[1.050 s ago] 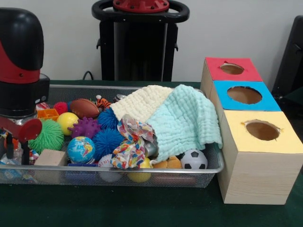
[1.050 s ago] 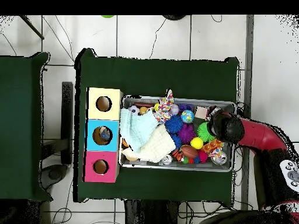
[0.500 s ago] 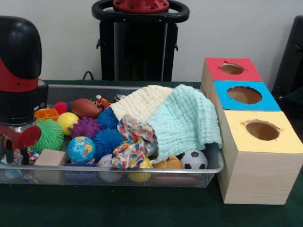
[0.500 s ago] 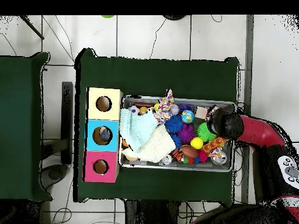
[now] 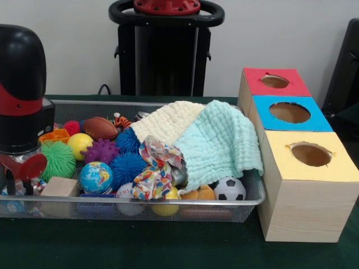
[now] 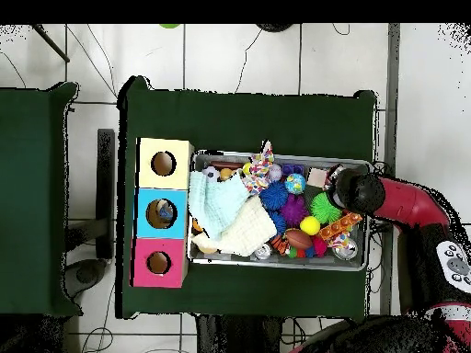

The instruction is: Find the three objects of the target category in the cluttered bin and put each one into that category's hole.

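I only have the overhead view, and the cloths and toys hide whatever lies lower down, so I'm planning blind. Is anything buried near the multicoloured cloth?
Observer: Yes. In the front view a yellow ball shows through the bin's mesh wall, below the multicoloured cloth.
Operator: Anything under the mint cloth's edge?
Observer: A soccer ball sits under the hanging edge of the mint cloth, in the corner nearest the yellow box.
Operator: How low is the hand?
Observer: The hand appears to reach down inside the bin, next to the wooden block. It is open.
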Tool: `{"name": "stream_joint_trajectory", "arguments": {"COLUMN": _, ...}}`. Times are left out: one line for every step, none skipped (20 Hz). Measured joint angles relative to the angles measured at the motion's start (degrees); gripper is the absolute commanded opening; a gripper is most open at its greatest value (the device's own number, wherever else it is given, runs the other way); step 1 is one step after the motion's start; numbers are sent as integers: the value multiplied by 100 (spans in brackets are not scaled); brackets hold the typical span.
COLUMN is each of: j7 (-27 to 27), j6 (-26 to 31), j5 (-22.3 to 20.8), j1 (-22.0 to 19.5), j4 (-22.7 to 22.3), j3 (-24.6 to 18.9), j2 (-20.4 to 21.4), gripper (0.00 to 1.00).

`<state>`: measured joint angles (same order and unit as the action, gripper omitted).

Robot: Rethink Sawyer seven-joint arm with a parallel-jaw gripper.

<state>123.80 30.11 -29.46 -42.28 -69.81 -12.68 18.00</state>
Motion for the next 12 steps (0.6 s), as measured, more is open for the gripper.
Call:
{"name": "stream_joint_trajectory", "arguments": {"j7": 0, "j6": 17, "j5": -1, "j1": 4, "j4": 17, "j3": -2, "j2": -7, "gripper": 100}}
{"name": "stream_joint_trajectory", "arguments": {"j7": 0, "j6": 34, "j5": -1, "j1": 7, "j4": 34, "j3": -4, "j2": -14, "gripper": 100}}
{"name": "stream_joint_trajectory", "arguments": {"j7": 0, "j6": 61, "j5": -1, "j1": 12, "j4": 55, "j3": -5, "j2": -21, "gripper": 100}}
{"name": "stream_joint_trajectory", "arguments": {"j7": 0, "j6": 103, "j5": -1, "j1": 16, "j4": 80, "j3": -7, "j2": -27, "gripper": 100}}
{"name": "stream_joint_trajectory", "arguments": {"j7": 0, "j6": 146, "j5": 0, "j1": 20, "j4": 105, "j3": -8, "j2": -34, "gripper": 100}}
{"name": "stream_joint_trajectory", "arguments": {"j7": 0, "j6": 161, "j5": 1, "j1": 22, "j4": 115, "j3": -9, "j2": -38, "gripper": 100}}
{"name": "stream_joint_trajectory", "arguments": {"j7": 0, "j6": 173, "j5": 0, "j1": 23, "j4": 127, "j3": -11, "j2": -45, "gripper": 100}}
{"name": "stream_joint_trajectory", "arguments": {"j7": 0, "j6": 176, "j5": 0, "j1": 24, "j4": 130, "j3": -11, "j2": -48, "gripper": 100}}
{"name": "stream_joint_trajectory", "arguments": {"j7": 0, "j6": 176, "j5": 0, "j1": 24, "j4": 134, "j3": -11, "j2": -52, "gripper": 100}}
{"name": "stream_joint_trajectory", "arguments": {"j7": 0, "j6": 176, "j5": 0, "j1": 25, "j4": 135, "j3": -11, "j2": -54, "gripper": 100}}
{"name": "stream_joint_trajectory", "arguments": {"j7": 0, "j6": 176, "j5": 0, "j1": 25, "j4": 137, "j3": -11, "j2": -55, "gripper": 100}}
{"name": "stream_joint_trajectory", "arguments": {"j7": 0, "j6": 176, "j5": 0, "j1": 25, "j4": 138, "j3": -11, "j2": -56, "gripper": 100}}
